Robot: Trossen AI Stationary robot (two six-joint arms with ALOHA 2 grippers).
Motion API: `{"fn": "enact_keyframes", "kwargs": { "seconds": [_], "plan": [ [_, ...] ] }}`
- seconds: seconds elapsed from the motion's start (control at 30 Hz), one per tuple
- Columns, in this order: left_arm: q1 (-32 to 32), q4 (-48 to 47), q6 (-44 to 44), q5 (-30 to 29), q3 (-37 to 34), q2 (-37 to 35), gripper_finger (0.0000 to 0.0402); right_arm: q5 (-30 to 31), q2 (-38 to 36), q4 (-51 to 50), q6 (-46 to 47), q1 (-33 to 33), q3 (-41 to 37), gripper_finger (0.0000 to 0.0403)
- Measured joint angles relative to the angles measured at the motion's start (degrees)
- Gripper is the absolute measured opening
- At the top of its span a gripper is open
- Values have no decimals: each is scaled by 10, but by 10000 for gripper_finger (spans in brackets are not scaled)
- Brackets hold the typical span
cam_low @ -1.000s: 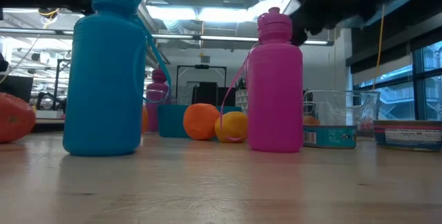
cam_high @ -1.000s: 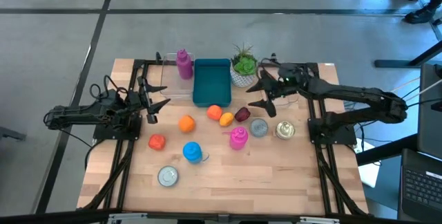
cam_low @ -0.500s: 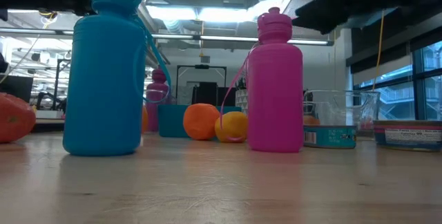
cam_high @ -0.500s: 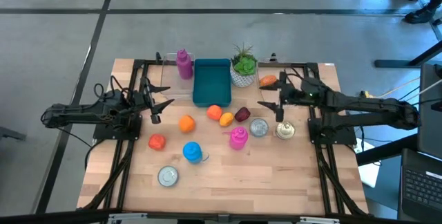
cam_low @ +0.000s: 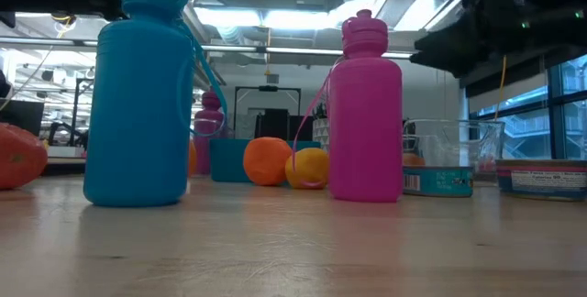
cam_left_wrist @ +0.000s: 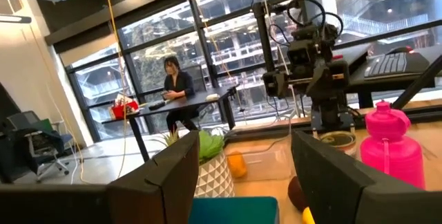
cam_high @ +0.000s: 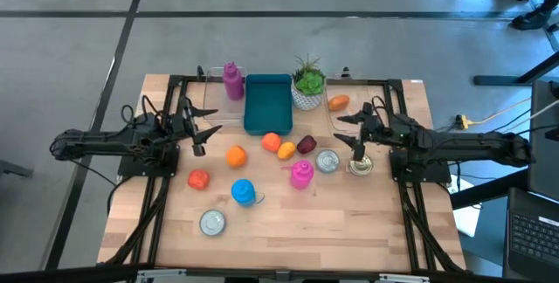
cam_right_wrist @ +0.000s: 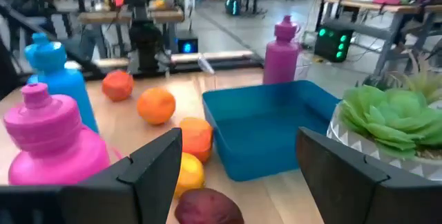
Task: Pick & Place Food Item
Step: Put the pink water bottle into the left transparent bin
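Food items, round orange and yellow fruits (cam_high: 278, 146), lie just beside the teal rectangular bin (cam_high: 266, 102). Our right gripper (cam_high: 356, 133) hangs spread and empty above the silver tins (cam_high: 327, 162); descending, we risk toppling the pink plastic bottle (cam_high: 301, 175).

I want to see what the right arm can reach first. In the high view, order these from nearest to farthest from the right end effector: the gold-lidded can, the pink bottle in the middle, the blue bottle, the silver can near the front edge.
From the right end effector, open above the table's right side:
1. Gold-lidded can, just beside it.
2. Pink bottle, toward the centre.
3. Blue bottle, further left.
4. Silver can, front left.
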Motion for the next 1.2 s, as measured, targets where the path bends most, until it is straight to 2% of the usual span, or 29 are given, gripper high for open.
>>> {"fn": "enact_keyframes", "kwargs": {
  "seconds": [0.2,0.9,1.2],
  "plan": [
    [0,16,1,0,0,15,221,2,0,119,25,7,-62,278],
    [0,71,8,-1,0,57,219,-11,1,130,46,7,-67,278],
    [0,72,38,-1,0,65,220,-10,2,134,45,7,-67,278]
  ]
}}
